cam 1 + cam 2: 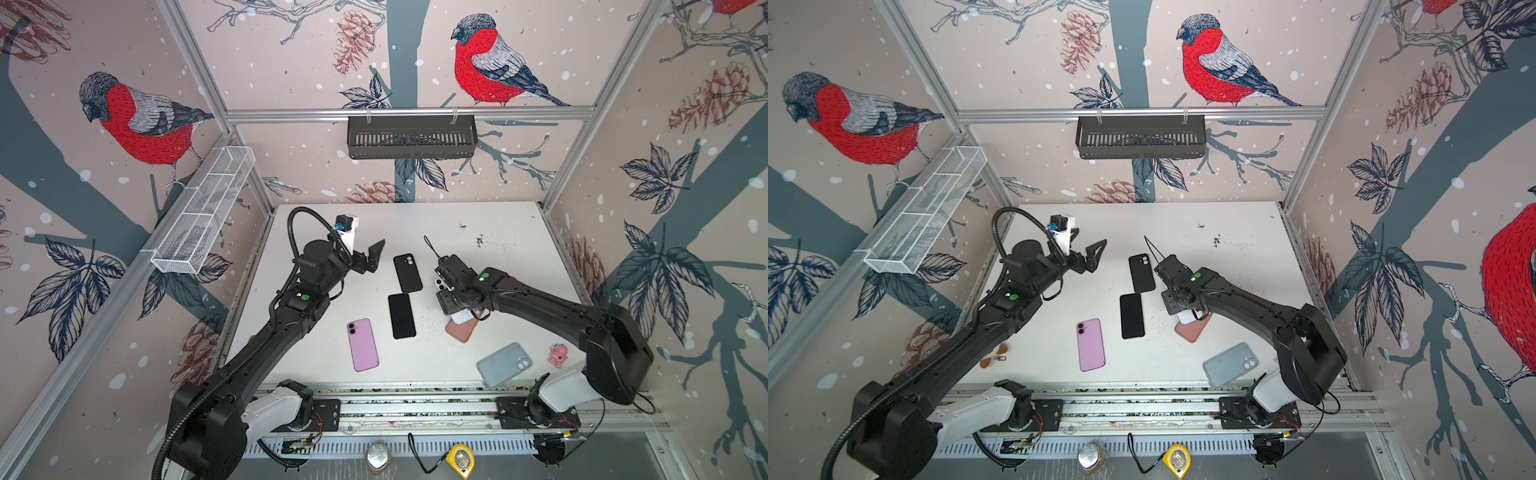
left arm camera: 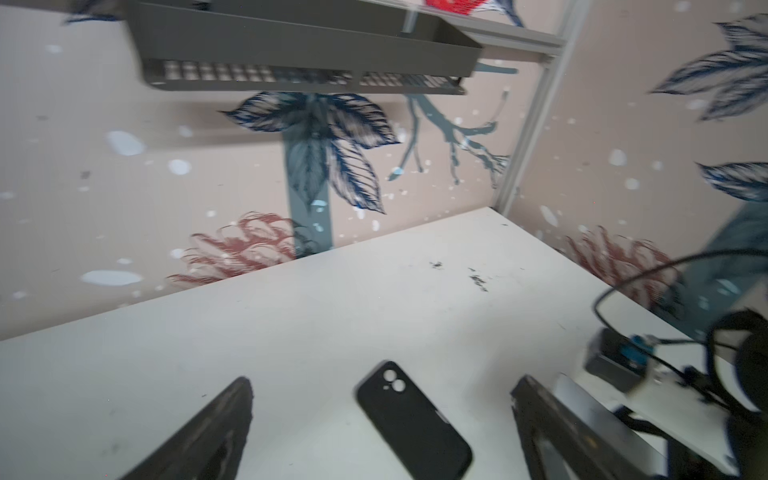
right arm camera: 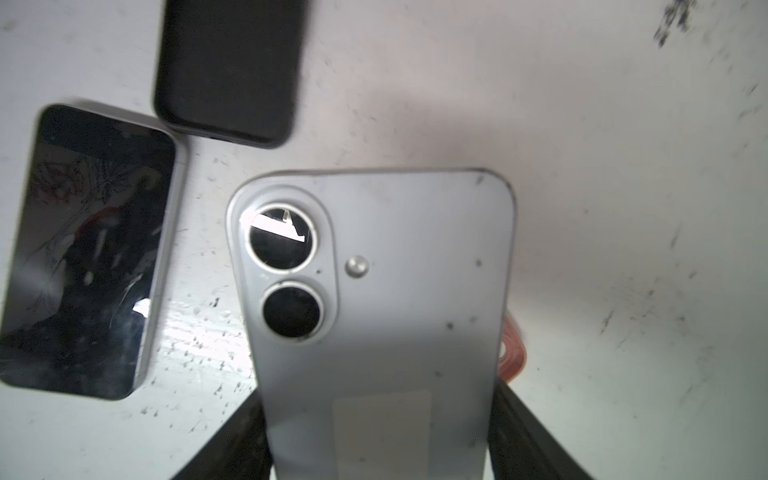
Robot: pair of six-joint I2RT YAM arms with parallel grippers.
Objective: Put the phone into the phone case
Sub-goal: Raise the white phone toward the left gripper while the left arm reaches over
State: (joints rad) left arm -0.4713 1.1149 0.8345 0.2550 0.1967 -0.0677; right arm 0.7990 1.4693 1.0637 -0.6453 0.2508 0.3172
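Right wrist view: the silver phone (image 3: 374, 311) is being gripped across its long edges by the right gripper (image 3: 378, 432). Its long axis is pointing away from the jaws, and the pink case (image 3: 513, 353) is lying just under its gripped end. The left gripper (image 2: 384, 382) is being held wide open, well apart.

The white surface (image 1: 498, 232) is scuffed, with dark specks (image 1: 480, 240) toward 1 o'clock. Near its middle a black case (image 1: 407, 273) lies back up. Just beside it at 6 o'clock lies a black phone (image 1: 402, 316), its screen up. From that phone, a purple phone (image 1: 363, 344) lies at 7 o'clock and a pink case (image 1: 460, 332) at 3 o'clock. A blue case (image 1: 504, 364) lies toward 5 o'clock, with a pink toy (image 1: 558, 355) at its 3 o'clock. Amber pieces (image 1: 994, 357) lie at 8 o'clock.
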